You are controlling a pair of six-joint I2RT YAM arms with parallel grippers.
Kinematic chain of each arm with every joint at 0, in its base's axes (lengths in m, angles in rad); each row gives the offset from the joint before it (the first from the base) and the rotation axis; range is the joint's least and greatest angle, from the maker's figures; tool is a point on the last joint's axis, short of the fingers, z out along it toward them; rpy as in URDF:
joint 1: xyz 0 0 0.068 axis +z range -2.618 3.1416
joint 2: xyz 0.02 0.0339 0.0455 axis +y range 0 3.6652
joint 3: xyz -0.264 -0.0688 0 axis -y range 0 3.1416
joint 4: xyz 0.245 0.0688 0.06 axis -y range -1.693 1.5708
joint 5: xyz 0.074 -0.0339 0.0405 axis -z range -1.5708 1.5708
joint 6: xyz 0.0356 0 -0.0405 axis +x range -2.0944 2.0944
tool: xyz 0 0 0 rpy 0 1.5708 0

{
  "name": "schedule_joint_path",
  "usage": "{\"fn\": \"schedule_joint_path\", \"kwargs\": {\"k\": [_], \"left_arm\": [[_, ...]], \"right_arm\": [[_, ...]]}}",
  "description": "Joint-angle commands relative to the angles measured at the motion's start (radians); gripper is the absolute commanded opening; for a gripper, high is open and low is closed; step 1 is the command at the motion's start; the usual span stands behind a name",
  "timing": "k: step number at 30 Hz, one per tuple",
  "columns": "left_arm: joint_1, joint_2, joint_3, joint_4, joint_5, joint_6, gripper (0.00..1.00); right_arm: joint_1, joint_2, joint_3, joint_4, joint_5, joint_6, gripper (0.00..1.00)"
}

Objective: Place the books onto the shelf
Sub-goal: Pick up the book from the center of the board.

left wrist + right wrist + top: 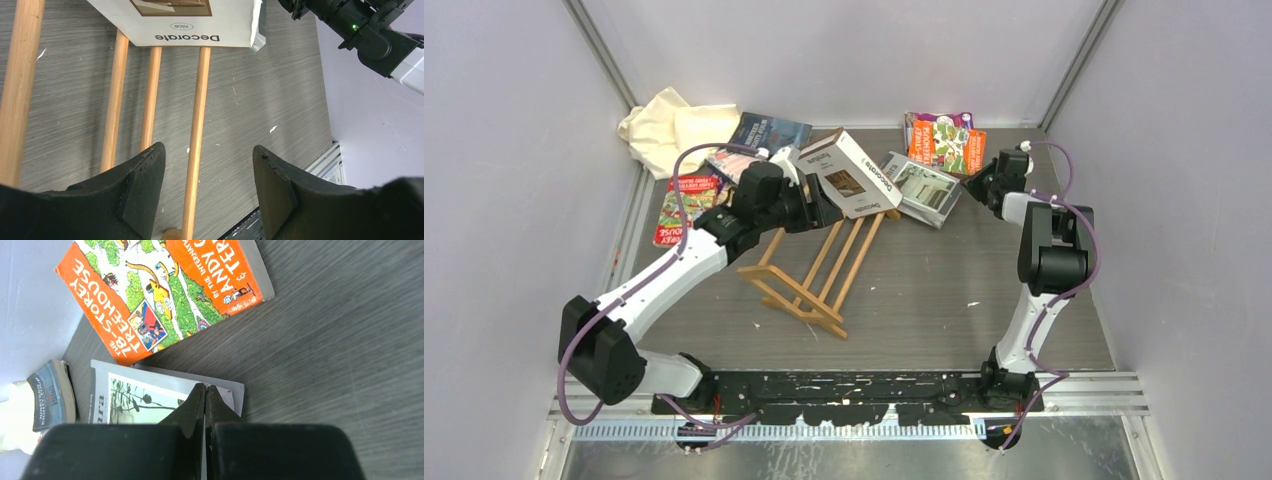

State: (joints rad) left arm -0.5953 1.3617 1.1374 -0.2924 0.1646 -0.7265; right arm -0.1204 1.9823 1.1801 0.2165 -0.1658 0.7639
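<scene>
Your left gripper point(207, 152) hangs wide and empty over the rack point(200, 100), where the white book point(230, 22) leans. Your right gripper point(205, 390) is squeezed shut at the edge of the grey magazine point(145, 400), probably to lift it.

The white book point(200, 20) carries "Decorate" in bold dark letters with a small "nice" in an oval next to it, both upside down in the left wrist view; "Decorate" also reads along its edge in the top view. The orange book point(165, 295) has "THE 78-STOREY TREEHOUSE" in white along one side of its cover, and on the other side "ANDY" in large white letters with a cut-off line beginning "BY THE INTERNAT". The grey-white magazine point(145, 397) shows only "ara" on its margin, and the lettering on the dark book point(50, 395) spine is too small to read.
</scene>
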Motion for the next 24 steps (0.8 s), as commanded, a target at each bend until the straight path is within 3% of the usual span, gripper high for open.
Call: {"fn": "schedule_joint_path", "kwargs": {"k": [1,24], "left_arm": [[-0.007,-0.063,-0.004,0.043,-0.016,-0.005,0.65],[-0.058,-0.133,0.034,0.000,0.015,-0.057,0.68]], "right_arm": [[-0.004,-0.127,-0.039,-0.001,0.020,0.007,0.01],[-0.004,-0.598,-0.107,-0.308,0.156,-0.058,0.01]]}}
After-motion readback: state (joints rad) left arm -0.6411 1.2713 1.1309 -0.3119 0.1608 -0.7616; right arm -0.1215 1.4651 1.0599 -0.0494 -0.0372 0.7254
